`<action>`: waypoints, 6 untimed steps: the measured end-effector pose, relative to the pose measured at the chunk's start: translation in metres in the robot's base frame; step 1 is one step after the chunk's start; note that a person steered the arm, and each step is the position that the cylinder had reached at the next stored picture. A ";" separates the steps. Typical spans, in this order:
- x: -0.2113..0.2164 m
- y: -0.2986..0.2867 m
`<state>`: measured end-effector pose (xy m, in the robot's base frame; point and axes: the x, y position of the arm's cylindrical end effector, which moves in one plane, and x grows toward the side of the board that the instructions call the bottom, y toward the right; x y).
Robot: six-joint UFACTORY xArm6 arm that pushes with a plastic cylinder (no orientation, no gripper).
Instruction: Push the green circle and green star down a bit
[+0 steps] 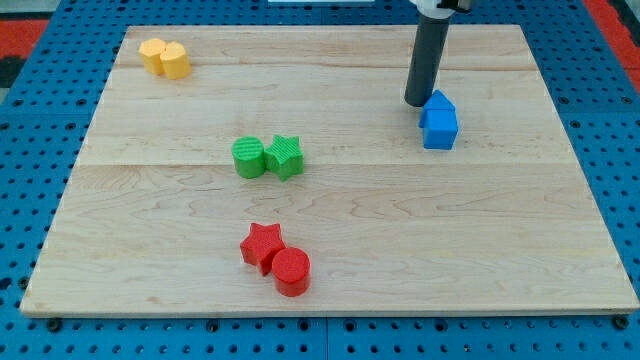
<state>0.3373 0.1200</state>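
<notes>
The green circle [249, 157] and the green star [285, 156] sit side by side, touching, left of the board's middle. The dark rod comes down from the view's top right. My tip [418, 102] rests on the board far to the right of the green blocks and a little above them. It stands just at the upper left of the blue blocks [438, 121].
Two yellow blocks [165, 58] lie together at the top left corner. A red star [262, 245] and a red circle [292, 271] touch each other near the bottom, below the green pair. The wooden board [330, 215] lies on a blue pegboard.
</notes>
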 end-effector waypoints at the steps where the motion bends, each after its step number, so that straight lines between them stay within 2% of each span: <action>1: -0.014 0.000; 2: -0.036 -0.028; 3: 0.000 -0.131; 4: 0.053 -0.208; 5: 0.078 -0.206; 6: 0.085 -0.184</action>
